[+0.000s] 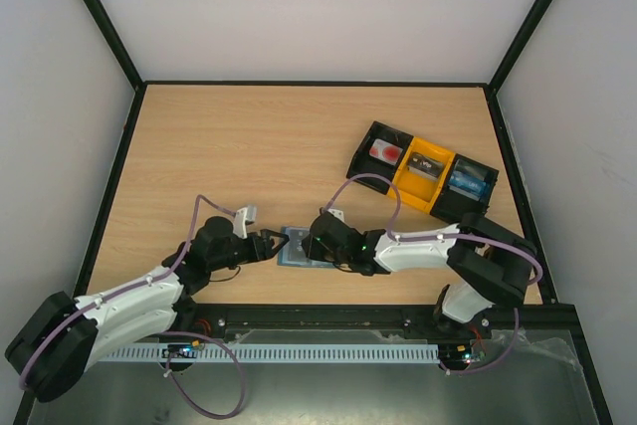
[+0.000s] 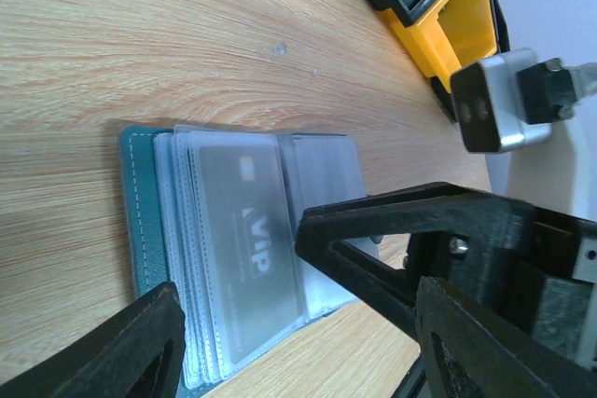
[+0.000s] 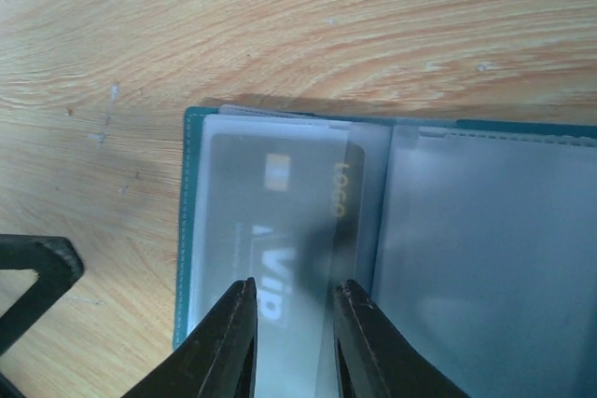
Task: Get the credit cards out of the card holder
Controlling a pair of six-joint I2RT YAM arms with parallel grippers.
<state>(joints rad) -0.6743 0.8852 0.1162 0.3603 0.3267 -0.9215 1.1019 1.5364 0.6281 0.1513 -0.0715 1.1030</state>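
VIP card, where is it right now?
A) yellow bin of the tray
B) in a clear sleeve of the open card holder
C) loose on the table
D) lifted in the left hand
B: the VIP card shows through a clear sleeve of the open card holder, still tucked in.

Card holder (image 1: 295, 250) flat on the wooden table (image 1: 249, 146), between left hand (image 1: 277, 244) and right hand (image 1: 310, 245)
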